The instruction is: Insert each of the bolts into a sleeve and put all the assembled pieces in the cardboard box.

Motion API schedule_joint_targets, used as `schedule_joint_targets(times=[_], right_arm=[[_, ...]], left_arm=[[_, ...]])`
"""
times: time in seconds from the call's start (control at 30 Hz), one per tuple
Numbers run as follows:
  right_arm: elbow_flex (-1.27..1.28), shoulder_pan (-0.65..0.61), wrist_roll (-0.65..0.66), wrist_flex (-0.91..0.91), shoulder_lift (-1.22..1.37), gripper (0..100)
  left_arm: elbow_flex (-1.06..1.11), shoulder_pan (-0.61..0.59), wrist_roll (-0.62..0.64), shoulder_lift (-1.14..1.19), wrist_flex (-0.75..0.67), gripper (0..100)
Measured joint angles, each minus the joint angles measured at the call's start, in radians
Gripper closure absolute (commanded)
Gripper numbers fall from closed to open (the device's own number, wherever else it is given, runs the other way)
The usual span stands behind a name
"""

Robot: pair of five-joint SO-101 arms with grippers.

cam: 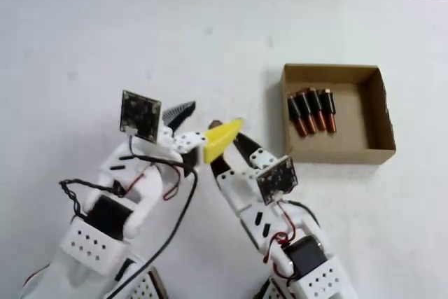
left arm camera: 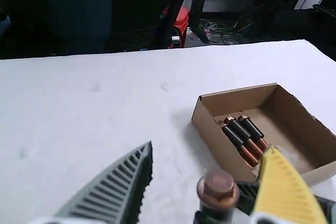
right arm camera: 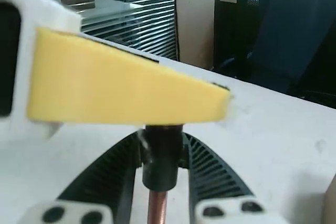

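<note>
Right gripper [right arm camera: 161, 145] is clamped on a black sleeve [right arm camera: 160, 163], with a copper bolt [left arm camera: 218, 186] through it: round head at one end, shank poking out the other. Left gripper [left arm camera: 210, 153] gapes wide around the head, grey finger [left arm camera: 115, 187] one side, yellow finger [left arm camera: 286, 187] the other. Farther off, in the box [cam: 381, 113], four sleeved bolts [cam: 311, 111] lie side by side.

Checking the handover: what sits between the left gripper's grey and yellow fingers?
The copper-headed bolt in its black sleeve sits there, in the left wrist view.
</note>
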Motion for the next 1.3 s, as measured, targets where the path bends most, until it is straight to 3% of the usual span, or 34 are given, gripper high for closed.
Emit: schedule_joint_targets(times=[0.2,0.4,0.53,0.67,0.87,1.1,1.3], right_arm=[[0.000,0.000,0.000,0.000,-0.002,98.1],[0.000,0.000,0.000,0.000,-0.002,98.1],[0.000,0.000,0.000,0.000,-0.002,98.1],[0.000,0.000,0.000,0.009,-0.002,98.1],[0.000,0.000,0.000,0.029,-0.002,98.1],[0.000,0.000,0.000,0.029,-0.002,98.1],[0.000,0.000,0.000,0.063,-0.002,98.1]], left_arm=[[-0.048,-0.035,-0.020,0.000,0.000,69],[-0.238,-0.161,-0.124,0.000,0.180,99],[-0.391,-0.250,-0.160,0.000,0.362,93],[-0.505,-0.308,-0.184,0.000,0.496,98],[-0.565,-0.328,-0.184,-0.063,0.689,98],[-0.552,-0.333,-0.218,-0.298,0.763,98],[-0.393,-0.331,-0.285,-0.499,0.763,98]])
